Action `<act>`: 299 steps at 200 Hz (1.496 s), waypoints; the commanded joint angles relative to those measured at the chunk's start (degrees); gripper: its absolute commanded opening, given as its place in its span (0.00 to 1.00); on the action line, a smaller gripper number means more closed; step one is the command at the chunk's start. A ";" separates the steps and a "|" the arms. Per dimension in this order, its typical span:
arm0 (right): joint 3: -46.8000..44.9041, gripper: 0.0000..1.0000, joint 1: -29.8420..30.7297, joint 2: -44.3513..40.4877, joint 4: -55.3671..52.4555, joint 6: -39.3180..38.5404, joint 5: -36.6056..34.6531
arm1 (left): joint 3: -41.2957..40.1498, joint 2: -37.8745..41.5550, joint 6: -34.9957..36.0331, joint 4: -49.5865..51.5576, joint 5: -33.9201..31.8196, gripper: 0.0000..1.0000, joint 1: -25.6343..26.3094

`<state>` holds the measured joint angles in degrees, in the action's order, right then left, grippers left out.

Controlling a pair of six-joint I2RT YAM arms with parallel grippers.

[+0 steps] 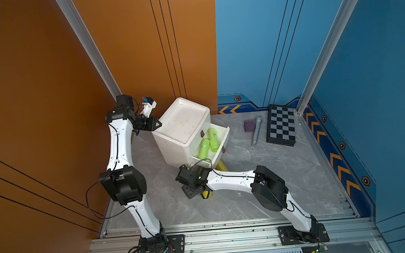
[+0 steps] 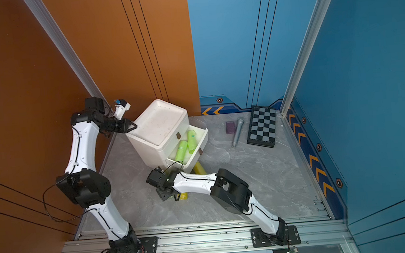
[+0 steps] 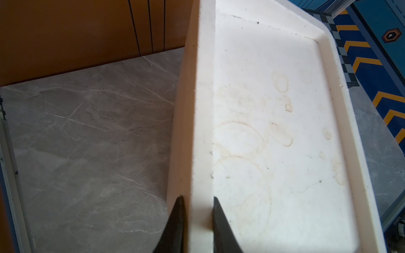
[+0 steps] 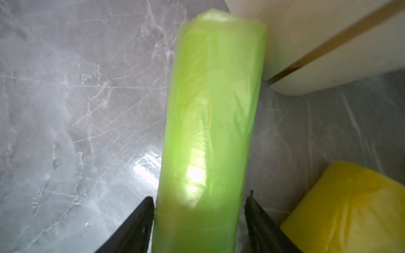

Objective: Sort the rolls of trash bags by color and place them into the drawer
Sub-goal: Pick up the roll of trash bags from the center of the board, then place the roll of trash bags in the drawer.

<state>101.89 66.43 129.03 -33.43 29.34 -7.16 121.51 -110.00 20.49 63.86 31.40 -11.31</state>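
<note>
The white cabinet (image 1: 181, 120) stands at the back left with its drawer (image 1: 225, 140) pulled out. Two green rolls (image 1: 204, 148) (image 1: 213, 136) lie inside the drawer. My left gripper (image 3: 197, 198) is shut on the cabinet's raised top rim (image 3: 202, 109); both top views show it (image 1: 158, 124) at the cabinet's left corner. My right gripper (image 4: 200, 195) is low over the floor in front of the cabinet and open. A third green roll (image 4: 210, 122) lies between its fingers. One yellow roll (image 4: 346, 208) lies beside it (image 1: 206, 194). Another yellow roll (image 1: 222, 166) lies under the drawer front.
A grey metal tube (image 1: 256, 131), a purple block (image 1: 249, 126) and a folded chessboard (image 1: 281, 125) lie at the back right. Orange and blue walls close in the marble floor (image 1: 286, 174). The arm bases sit on a metal rail (image 1: 230, 238) at the front.
</note>
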 commanded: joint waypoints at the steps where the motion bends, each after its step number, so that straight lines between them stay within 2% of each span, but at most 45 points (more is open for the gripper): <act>1: 0.68 0.68 -0.32 0.89 -0.66 -0.67 -0.94 | 2.33 2.59 -6.25 0.80 9.21 0.00 -1.31; 57: 5.35 0.67 -0.68 3.94 1.19 -2.45 -1.12 | 2.41 2.69 -6.34 0.76 9.30 0.00 -1.34; 95: 4.10 0.38 -1.13 3.57 1.45 -2.18 0.22 | 2.52 2.81 -6.43 0.80 9.22 0.00 -1.33; 127: -2.76 0.32 -1.10 -2.88 1.44 -1.49 2.83 | 2.32 3.12 -6.43 0.78 9.19 0.00 -1.28; 143: -6.72 0.32 -1.06 -8.66 1.24 -1.68 6.89 | 2.49 3.25 -6.47 0.75 8.95 0.00 -1.42; 181: -12.80 0.35 -2.81 -23.66 -5.06 -4.42 27.48 | 3.47 3.37 -6.78 0.76 8.81 0.00 -1.40; 192: -13.67 0.35 -3.94 -27.87 -6.42 -3.67 30.92 | 3.73 3.51 -6.88 0.81 8.17 0.00 -1.40; 214: -14.64 0.37 -8.07 -35.27 -6.40 -0.59 34.71 | 3.82 4.24 -7.36 0.81 7.28 0.00 -1.48; 240: -12.98 0.37 -15.92 -39.13 -4.90 5.51 36.01 | 3.74 4.73 -8.91 0.83 6.78 0.00 -1.44; 256: -13.05 0.38 -21.72 -39.56 -0.83 12.42 36.57 | 3.80 4.71 -9.67 0.76 6.63 0.00 -1.17; 274: -15.39 0.38 -28.35 -39.26 8.45 21.01 37.42 | 4.39 4.54 -10.03 0.83 6.38 0.00 -0.72; 299: -13.39 0.38 -32.94 -34.83 12.09 26.79 36.19 | 4.58 4.76 -10.05 0.83 5.91 0.00 -0.49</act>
<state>87.20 36.38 90.52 -29.19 46.24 28.51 122.17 -110.00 18.33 64.79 30.68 -11.35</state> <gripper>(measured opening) 0.385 0.186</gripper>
